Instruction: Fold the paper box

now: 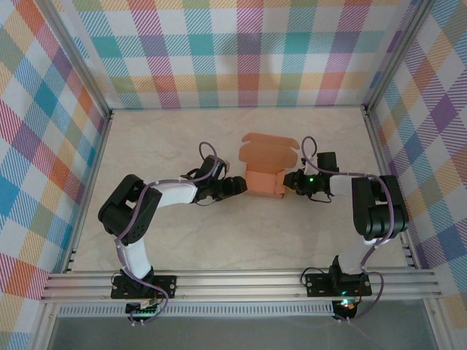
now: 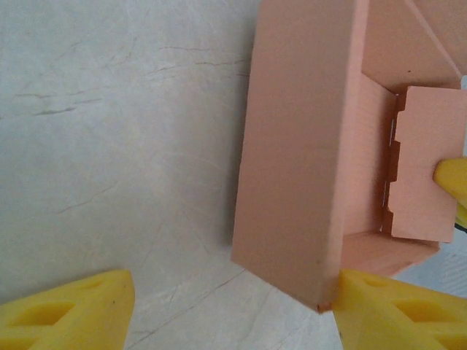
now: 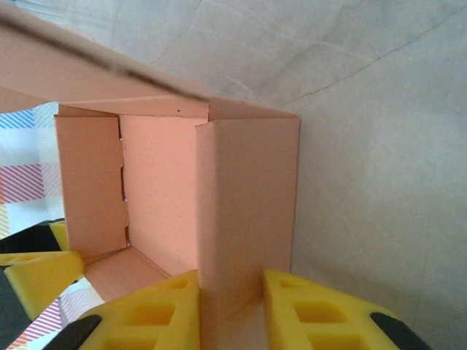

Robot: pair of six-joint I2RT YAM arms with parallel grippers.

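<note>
- Salmon-orange card makes up the paper box (image 1: 263,181), which sits near the middle of the pale marbled table (image 1: 160,146), between the two grippers. Its walls are raised and its inside is open to the top.
- Its lid flap (image 1: 267,150) lies spread open on the far side of the box.
- The left gripper (image 1: 239,185) lies low at the box's left wall, pointing right.
- In the left wrist view the left gripper (image 2: 233,295) has its jaws spread wide and has hold of nothing.
- The left wall (image 2: 299,146) stands upright ahead of them. Its lower corner is touching or just beside one yellow finger (image 2: 401,313); which of the two cannot be told. The other finger sits well apart from the card, over bare table.
- The right gripper (image 1: 290,182) is at the box's right wall, pointing left.
- In the right wrist view the right gripper (image 3: 230,295) has its jaws drawn in narrow. The right wall (image 3: 248,204) stands between them with a yellow finger (image 3: 153,317) against each side, so it is gripping the wall.
- A notched inner panel (image 2: 423,168) stands inside the box at the right wall. In the left wrist view a yellow fingertip (image 2: 452,179) of the right gripper touches it.
</note>
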